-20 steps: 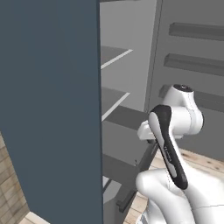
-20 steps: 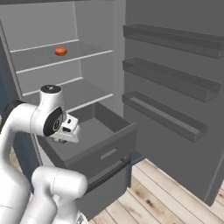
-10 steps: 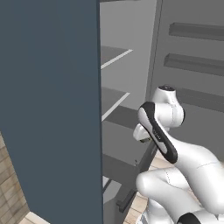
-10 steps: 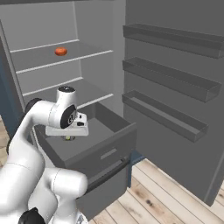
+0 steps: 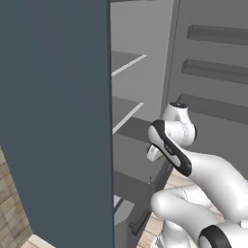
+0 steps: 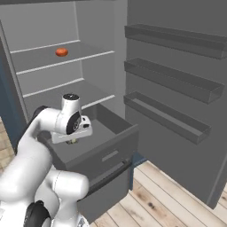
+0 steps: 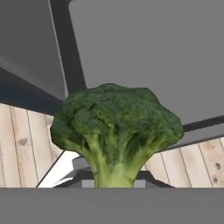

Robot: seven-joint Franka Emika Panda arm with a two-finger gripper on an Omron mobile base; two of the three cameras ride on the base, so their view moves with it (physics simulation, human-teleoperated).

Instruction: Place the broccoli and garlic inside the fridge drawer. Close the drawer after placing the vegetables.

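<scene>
Broccoli (image 7: 114, 131): one floret, clamped by its stalk in your gripper (image 6: 72, 141), crown away from the hand. Your arm bends forward, holding the hand over the pulled-out fridge drawer (image 6: 99, 144), pointing down. One small orange-red item (image 6: 61, 52) sits on an upper shelf (image 6: 44, 60). No legible writing anywhere.

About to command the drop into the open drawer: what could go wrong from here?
1. The gripper, shut on the dark green broccoli floret, hangs over the near-left part of the dark grey box-like fridge drawer. Released here, the floret might hit the rim or roll out onto the wooden floor.
2. The pinkish-white garlic isn't visible, so closing the drawer after this drop may leave it out.
</scene>
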